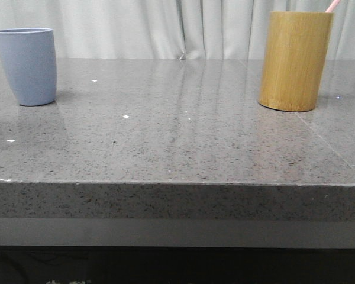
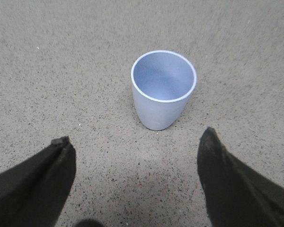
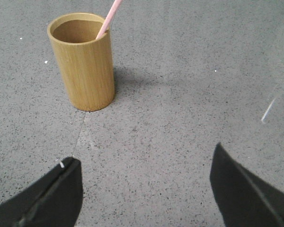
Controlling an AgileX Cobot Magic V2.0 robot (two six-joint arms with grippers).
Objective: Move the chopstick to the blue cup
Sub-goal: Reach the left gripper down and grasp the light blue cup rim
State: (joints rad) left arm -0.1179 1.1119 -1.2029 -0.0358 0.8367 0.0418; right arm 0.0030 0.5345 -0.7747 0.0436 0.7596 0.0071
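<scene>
The blue cup [image 1: 26,65] stands upright at the far left of the grey stone table; in the left wrist view the blue cup [image 2: 163,90] is empty. A pale pink chopstick end [image 1: 332,5] sticks out of the tan bamboo cylinder [image 1: 294,60] at the right, and the chopstick [image 3: 108,19] leans on the cylinder's [image 3: 83,61] rim in the right wrist view. My left gripper [image 2: 135,142] is open and empty, short of the cup. My right gripper [image 3: 144,158] is open and empty, short of the cylinder. Neither gripper shows in the front view.
The table's front edge [image 1: 177,183] runs across the front view. A thin seam [image 1: 325,142] crosses the tabletop near the cylinder. A white curtain [image 1: 165,26] hangs behind the table.
</scene>
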